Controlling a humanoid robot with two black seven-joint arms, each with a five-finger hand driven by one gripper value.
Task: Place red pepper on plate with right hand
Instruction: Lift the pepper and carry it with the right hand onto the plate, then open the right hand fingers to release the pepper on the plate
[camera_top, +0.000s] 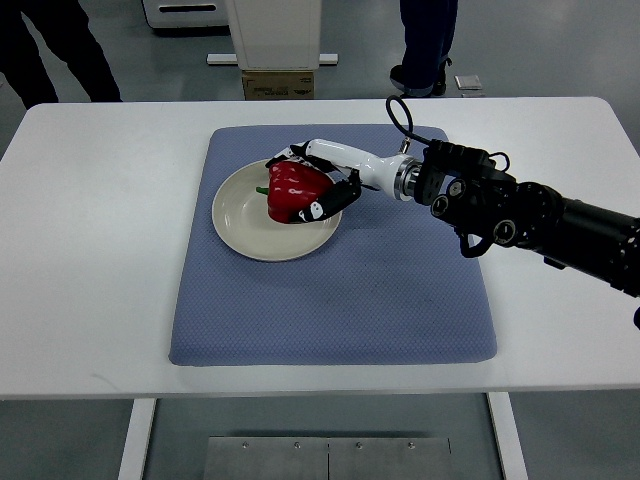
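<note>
1. The red pepper (291, 190) is glossy with a green stem pointing toward the plate's left rim; it is held on its side over the plate's right half.
2. The plate (238, 215) is round, cream-coloured, and sits on the mat's far-left part.

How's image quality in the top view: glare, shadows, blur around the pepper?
Top view: even overhead light, no harsh glare; the red pepper is sharp and saturated, held by the right hand over the plate; soft shadow under the arm on the blue mat; the white table looks bright, slightly washed out.
</note>
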